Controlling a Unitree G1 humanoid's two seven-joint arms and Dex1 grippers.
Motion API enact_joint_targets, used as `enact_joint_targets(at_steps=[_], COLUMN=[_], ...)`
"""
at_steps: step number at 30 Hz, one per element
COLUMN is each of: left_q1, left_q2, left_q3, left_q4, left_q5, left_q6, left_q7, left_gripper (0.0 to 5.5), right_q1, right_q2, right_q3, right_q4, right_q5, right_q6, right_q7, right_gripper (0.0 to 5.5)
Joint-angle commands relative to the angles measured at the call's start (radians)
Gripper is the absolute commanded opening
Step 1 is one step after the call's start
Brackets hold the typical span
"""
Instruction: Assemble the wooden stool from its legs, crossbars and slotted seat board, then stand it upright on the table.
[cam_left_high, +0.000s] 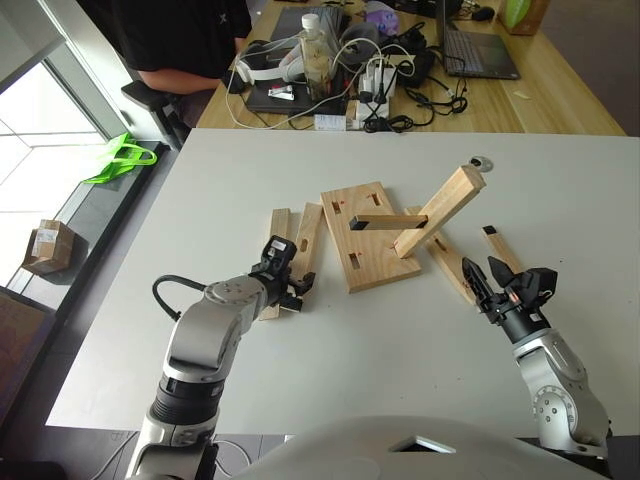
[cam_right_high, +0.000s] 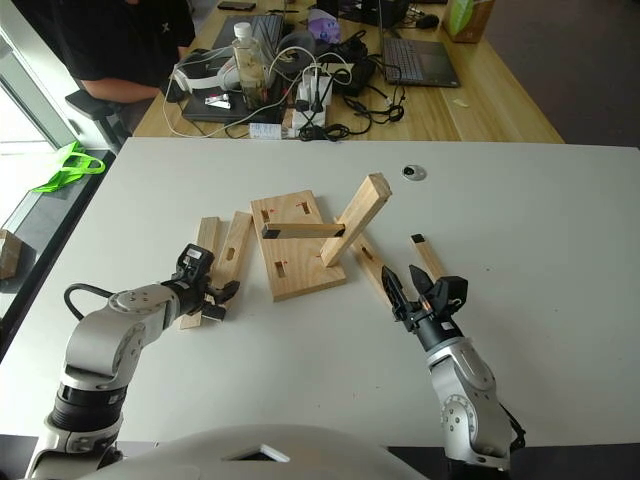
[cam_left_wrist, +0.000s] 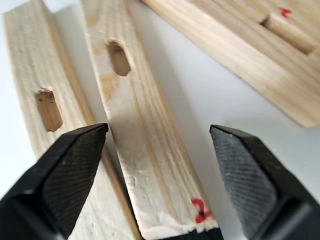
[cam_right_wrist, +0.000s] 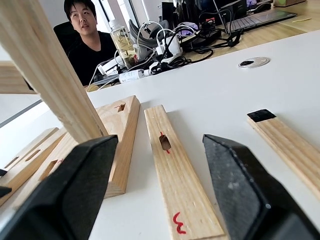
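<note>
The white bench (cam_left_high: 380, 345) is carrying a slotted seat board (cam_left_high: 382, 268), two legs (cam_left_high: 308, 240) lying left of it, another leg (cam_left_high: 452, 268) and a crossbar (cam_left_high: 499, 249) lying right.

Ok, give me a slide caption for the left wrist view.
Open left gripper straddling a slotted wooden leg, beside a second leg and the seat board.

Both eyes overlook the table (cam_left_high: 350, 350); wrist cameras sit seemingly low.

Bright, even daylight is admitted by the window (cam_left_high: 25, 110) on the left; only soft shadows are cast on the counter (cam_left_high: 330, 370).
</note>
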Motion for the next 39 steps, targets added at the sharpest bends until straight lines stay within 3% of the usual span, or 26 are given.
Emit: enact_joint_targets(at_steps=[1,3,8,13,21,24,27,32,39], left_q1=[0.002,-0.004,-0.071,-0.123,-0.117,-0.119,-0.13,-0.174,-0.199], left_q2=[0.071,0.104,0.041,0.085,0.162,0.164,0.151,0.1,-0.025], left_q3=[-0.014,0.004,0.118,0.062,-0.023,-0.033,-0.032,-0.001,0.14], left_q4=[0.025,0.056,0.124,0.18,0.217,0.215,0.211,0.215,0.24], left_q5=[0.008,0.01,-0.066,-0.07,-0.044,-0.037,-0.026,-0.012,-0.041], left_q6=[0.006,0.002,0.072,0.062,-0.029,-0.055,-0.08,-0.108,-0.123], left_q7=[-0.025,-0.034,-0.052,-0.091,-0.139,-0.141,-0.132,-0.085,0.002], left_gripper=[3.79,3.79,3.79,3.79,2.69,2.66,2.66,2.19,2.08], right_q1=[-0.01,-0.005,0.045,0.061,0.023,-0.005,-0.039,-0.12,-0.242], right_q2=[0.012,0.029,0.091,0.132,0.133,0.129,0.127,0.116,0.078], right_q3=[-0.013,-0.011,0.02,0.037,0.02,-0.001,-0.035,-0.108,-0.182], right_q4=[-0.011,-0.025,-0.073,-0.104,-0.111,-0.105,-0.089,-0.038,0.035], right_q5=[0.018,0.025,0.011,0.003,0.003,0.009,0.018,0.045,0.073], right_q6=[0.017,0.013,-0.011,-0.024,-0.021,-0.016,-0.017,-0.012,0.0], right_q7=[-0.027,-0.047,-0.096,-0.136,-0.191,-0.216,-0.242,-0.277,-0.294], right_gripper=[3.21,3.21,3.21,3.21,3.21,3.21,3.21,3.21,3.21])
